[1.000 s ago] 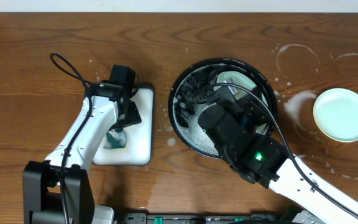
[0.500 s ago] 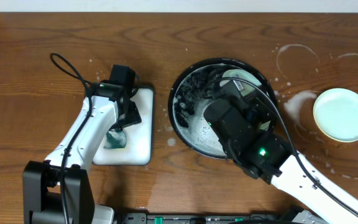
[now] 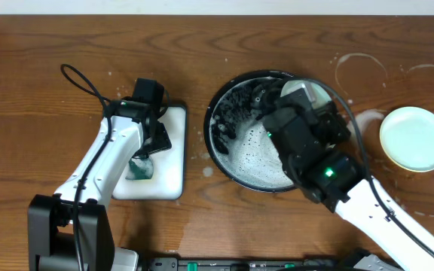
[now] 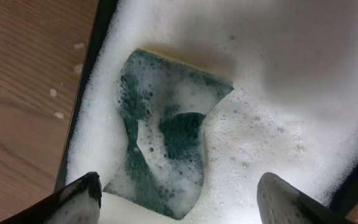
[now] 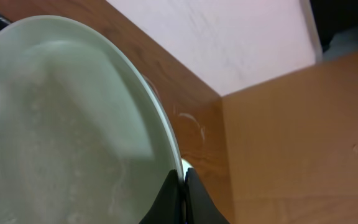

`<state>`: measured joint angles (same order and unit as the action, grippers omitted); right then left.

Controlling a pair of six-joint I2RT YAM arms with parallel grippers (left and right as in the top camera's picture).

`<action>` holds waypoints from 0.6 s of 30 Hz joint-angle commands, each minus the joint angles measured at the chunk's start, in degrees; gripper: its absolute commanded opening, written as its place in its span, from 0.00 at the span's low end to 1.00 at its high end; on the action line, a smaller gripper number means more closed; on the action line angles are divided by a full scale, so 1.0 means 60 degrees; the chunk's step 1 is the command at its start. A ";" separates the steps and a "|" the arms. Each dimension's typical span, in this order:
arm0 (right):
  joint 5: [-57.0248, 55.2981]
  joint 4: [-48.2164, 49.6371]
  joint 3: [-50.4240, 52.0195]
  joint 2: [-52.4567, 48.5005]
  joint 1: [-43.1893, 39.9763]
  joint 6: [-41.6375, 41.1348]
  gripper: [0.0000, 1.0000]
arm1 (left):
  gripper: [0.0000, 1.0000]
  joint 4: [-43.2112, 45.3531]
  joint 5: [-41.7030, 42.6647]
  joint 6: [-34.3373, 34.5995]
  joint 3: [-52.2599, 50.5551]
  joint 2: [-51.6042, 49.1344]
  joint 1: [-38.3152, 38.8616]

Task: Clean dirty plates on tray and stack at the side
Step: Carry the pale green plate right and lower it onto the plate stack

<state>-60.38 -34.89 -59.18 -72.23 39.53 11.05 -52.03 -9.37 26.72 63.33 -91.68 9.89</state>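
The right end effector (image 5: 182, 186) is swinging rightward above the round black tray (image 3: 251, 162), pinching the likely soap-slick rim of a pale mint plate (image 5: 55, 124); the left end effector (image 4: 179, 193) is hanging spread over the green sponge (image 4: 166, 137).

Both arms are white with black joints. A black cable (image 3: 89, 83) loops off the left arm (image 3: 111, 150); a green light (image 3: 327, 173) glows on the right arm (image 3: 375, 212). The left tool (image 4: 179, 186) has dark fingers (image 4: 79, 196).
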 commanded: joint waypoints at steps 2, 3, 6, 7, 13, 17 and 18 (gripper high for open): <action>0.0233 0.0051 0.0000 0.0095 -0.0565 -0.0736 0.01 | 0.82 -0.0018 -0.0051 -0.0058 0.0044 0.0073 -0.0036; 0.0572 0.0080 0.0000 0.0095 -0.0641 -0.0794 0.01 | 0.82 -0.0022 -0.0051 -0.0058 0.0044 0.0073 -0.0036; 0.0557 0.0073 0.0004 0.0051 -0.0907 -0.0324 0.01 | 0.82 -0.0018 -0.0051 -0.0058 0.0044 0.0073 -0.0036; 0.0525 0.0197 0.0004 0.0033 -0.1126 -0.0630 0.01 | 0.82 -0.0022 -0.0051 -0.0058 0.0044 0.0073 -0.0036; 0.1829 0.0040 0.0007 -0.0062 -0.1759 -0.1282 0.01 | 0.82 -0.0018 -0.0051 -0.0058 0.0044 0.0073 -0.0036; 0.2463 -0.0044 0.0007 -0.0157 -0.2386 -0.1708 0.01 | 0.82 -0.0018 -0.0051 -0.0058 0.0044 0.0073 -0.0036; 0.2484 -0.0011 0.0007 -0.0160 -0.2616 -0.2146 0.01 | 0.82 -0.0018 -0.0051 -0.0058 0.0044 0.0073 -0.0036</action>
<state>-47.09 -35.05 -59.16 -72.69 26.41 3.99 -52.03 -9.37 26.74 63.33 -91.68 9.89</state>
